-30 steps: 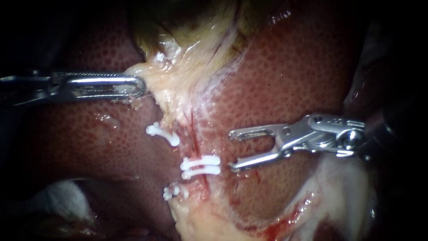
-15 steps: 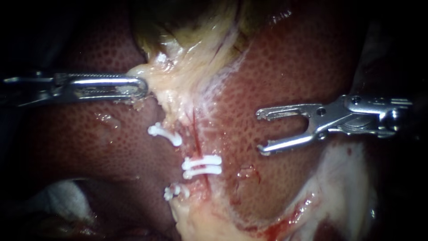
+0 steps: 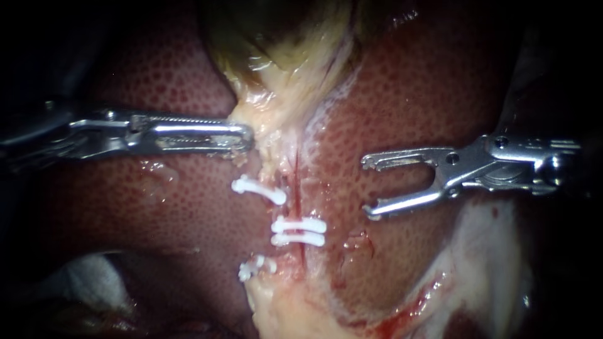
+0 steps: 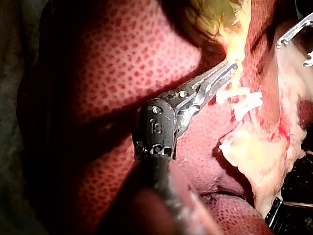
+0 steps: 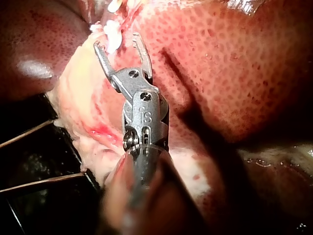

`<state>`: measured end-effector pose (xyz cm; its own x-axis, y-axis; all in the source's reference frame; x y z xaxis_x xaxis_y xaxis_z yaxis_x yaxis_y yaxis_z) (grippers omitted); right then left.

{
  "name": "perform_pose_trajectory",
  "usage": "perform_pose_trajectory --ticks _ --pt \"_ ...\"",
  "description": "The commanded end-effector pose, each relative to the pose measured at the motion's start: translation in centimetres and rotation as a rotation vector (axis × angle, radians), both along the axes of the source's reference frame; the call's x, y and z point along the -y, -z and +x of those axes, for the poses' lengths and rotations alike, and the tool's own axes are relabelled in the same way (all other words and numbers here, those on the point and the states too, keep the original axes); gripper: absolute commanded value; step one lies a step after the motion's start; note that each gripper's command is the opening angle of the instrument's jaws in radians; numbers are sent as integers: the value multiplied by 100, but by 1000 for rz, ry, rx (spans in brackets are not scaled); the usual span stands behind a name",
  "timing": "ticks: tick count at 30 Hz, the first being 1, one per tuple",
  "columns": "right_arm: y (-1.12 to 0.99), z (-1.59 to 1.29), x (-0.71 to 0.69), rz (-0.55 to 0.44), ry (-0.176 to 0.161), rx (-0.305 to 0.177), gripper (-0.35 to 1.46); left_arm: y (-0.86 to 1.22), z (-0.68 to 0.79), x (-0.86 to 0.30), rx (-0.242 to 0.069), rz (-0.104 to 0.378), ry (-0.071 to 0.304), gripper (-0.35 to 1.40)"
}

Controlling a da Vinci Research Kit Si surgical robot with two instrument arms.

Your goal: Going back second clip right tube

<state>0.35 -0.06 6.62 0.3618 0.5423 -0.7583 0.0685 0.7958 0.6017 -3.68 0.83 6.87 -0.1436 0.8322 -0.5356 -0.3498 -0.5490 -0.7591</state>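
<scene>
Right instrument seen over the liver.
Its jaws are held apart, empty; white clips are seen just ahead of them.

I am watching the light falling brightest on the liver mid-view, while the borders are sinking into black. Glare is flashing off my right instrument, which is throwing a dark shadow across the liver.

Left instrument: shaft in from left, near level, jaws pressed together on pale tissue at tip. Right instrument: shaft in from right, level, jaws spread wide, nothing between, tips pointing left.
</scene>
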Motion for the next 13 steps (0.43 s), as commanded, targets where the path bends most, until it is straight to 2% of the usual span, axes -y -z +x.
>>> perform_pose_trajectory --ticks 1,13 --pt "0 0 0 0 0 0 50 -2 -1 0 -3 1 2 -35" --pt "2 0 0 1 0 0 50 -3 -1 -1 -2 1 1 -35"
